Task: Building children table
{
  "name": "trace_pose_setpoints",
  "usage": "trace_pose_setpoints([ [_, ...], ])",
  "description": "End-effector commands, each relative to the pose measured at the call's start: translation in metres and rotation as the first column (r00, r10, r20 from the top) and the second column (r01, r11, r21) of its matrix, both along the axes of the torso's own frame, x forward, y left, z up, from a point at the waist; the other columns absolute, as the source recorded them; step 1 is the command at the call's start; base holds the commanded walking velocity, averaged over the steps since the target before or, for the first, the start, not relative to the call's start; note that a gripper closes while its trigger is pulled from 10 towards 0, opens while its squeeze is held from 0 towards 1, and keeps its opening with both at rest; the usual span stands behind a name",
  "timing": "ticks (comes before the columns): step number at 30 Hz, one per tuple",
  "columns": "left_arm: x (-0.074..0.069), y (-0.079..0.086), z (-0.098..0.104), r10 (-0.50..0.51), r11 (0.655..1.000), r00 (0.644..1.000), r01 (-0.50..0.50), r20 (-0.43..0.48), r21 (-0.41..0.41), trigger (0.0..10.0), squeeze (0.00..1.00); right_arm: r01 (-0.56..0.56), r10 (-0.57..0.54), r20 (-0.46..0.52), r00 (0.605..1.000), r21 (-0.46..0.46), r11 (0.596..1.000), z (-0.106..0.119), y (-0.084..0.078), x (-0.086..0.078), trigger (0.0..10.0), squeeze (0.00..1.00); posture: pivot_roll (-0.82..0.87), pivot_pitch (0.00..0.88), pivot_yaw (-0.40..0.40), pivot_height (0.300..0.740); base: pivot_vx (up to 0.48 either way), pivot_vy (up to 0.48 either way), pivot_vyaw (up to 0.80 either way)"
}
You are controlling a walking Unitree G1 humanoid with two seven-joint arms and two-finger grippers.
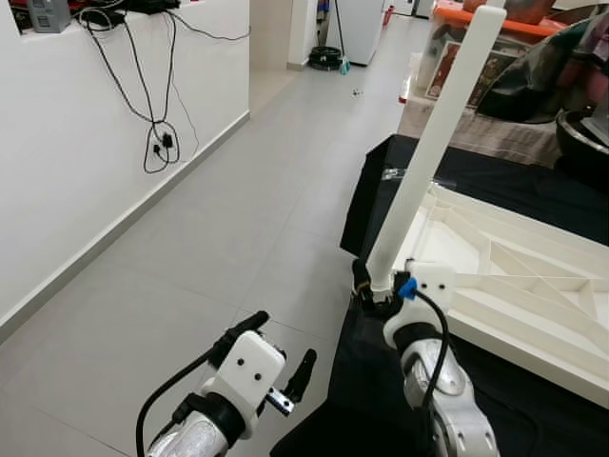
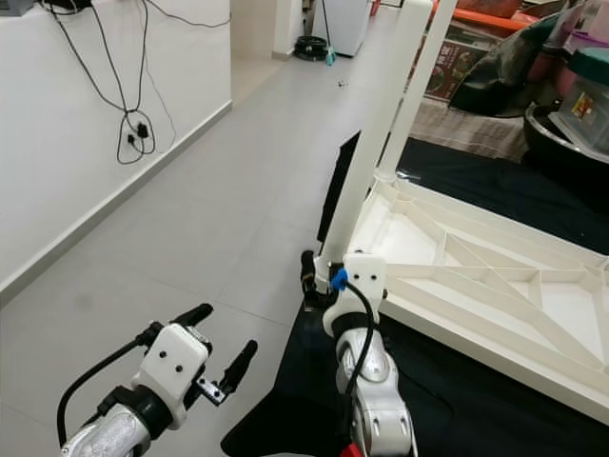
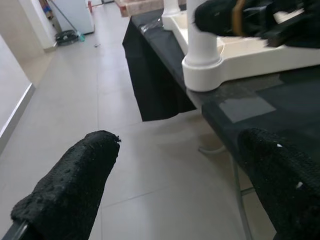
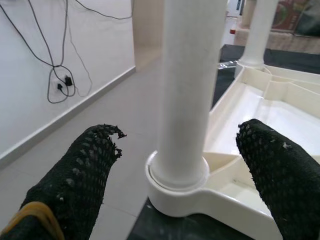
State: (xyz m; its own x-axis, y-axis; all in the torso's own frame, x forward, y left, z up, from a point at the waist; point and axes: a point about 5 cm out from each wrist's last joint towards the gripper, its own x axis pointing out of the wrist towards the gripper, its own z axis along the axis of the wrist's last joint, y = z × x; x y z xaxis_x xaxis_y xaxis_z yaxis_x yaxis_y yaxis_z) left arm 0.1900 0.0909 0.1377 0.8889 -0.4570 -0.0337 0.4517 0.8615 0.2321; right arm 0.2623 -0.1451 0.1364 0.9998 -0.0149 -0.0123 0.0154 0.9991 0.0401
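White table leg point(image 1: 433, 152) stands upright in upturned tabletop point(image 1: 514, 286); right gripper point(image 4: 185, 165) jaws open around base.

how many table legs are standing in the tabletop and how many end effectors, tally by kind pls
white table legs standing in corner sockets: 2 (near leg, far leg)
upturned white tabletop: 1
end effectors: 2 (left end effector open over the floor, right end effector open around the near leg's base)
total: 5
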Motion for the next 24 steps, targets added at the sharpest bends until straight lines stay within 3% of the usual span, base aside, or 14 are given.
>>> trace_pose_setpoints([
  [1,0.0,0.002,-0.006,0.017,1.0,0.999,-0.016,-0.032,0.015,10.0,0.0,0.025,-0.025,-0.006,1.0,-0.007,1.0,-0.001,-0.006,-0.003,10.0,0.0,0.1,0.0,-0.101,0.74,0.0,0.0,0.0],
  [5,0.001,0.003,-0.008,0.026,0.999,0.999,-0.025,-0.038,0.022,10.0,0.0,0.024,-0.024,-0.008,1.0,0.017,1.0,-0.003,-0.006,-0.004,10.0,0.0,0.1,0.0,-0.094,0.74,0.0,0.0,0.0],
  [11,0.004,0.004,-0.013,0.017,0.998,0.999,-0.015,-0.049,0.056,10.0,0.0,-0.116,0.116,0.0,0.993,-0.027,0.993,-0.006,0.018,-0.011,10.0,0.0,0.1,0.0,-0.091,0.74,0.0,-0.336,-0.61],
  [18,0.006,0.004,-0.014,0.018,0.998,0.998,-0.015,-0.053,0.066,10.0,0.0,-0.135,0.135,-0.011,0.991,-0.064,0.989,-0.007,0.023,-0.011,10.0,0.0,0.09,0.003,-0.092,0.74,0.0,-0.47,-0.16],
  [24,0.009,0.005,-0.015,0.039,0.998,0.997,-0.036,-0.064,0.054,10.0,0.0,-0.13,0.129,-0.033,0.991,-0.045,0.99,-0.011,0.021,-0.01,10.0,0.0,0.1,0.009,-0.093,0.74,0.0,0.0,0.0],
])
